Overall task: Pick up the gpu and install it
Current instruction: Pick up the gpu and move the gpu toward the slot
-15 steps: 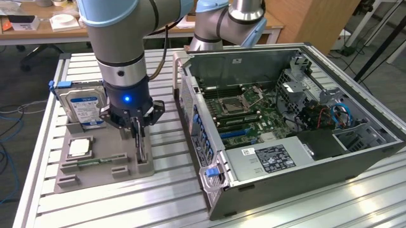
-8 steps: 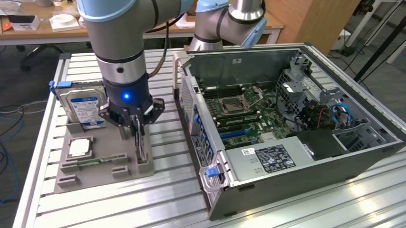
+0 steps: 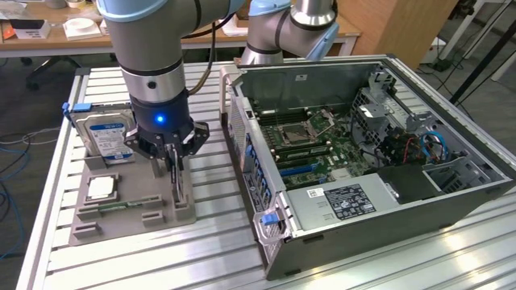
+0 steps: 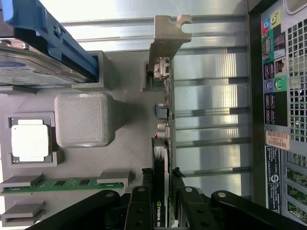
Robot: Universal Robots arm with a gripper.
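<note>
The gpu [image 3: 176,184] stands on edge in a slot of the grey holder [image 3: 129,225], at the holder's side nearest the computer case. My gripper [image 3: 175,172] is straight above it, fingers pointing down on both sides of the card. In the wrist view the gpu [image 4: 163,120] runs as a thin edge with its silver end bracket [image 4: 166,40] at the far end. The gripper [image 4: 162,177] has its black fingers [image 4: 140,203] pressed close on each face of the card, which still sits in the holder.
On the holder are a blue-labelled hard drive [image 3: 109,136], a square processor [image 3: 101,188] and a green memory stick [image 3: 121,206]. The open computer case [image 3: 363,151] lies to the exterior view's right, motherboard [image 3: 310,163] exposed. A second arm [image 3: 282,30] stands behind it.
</note>
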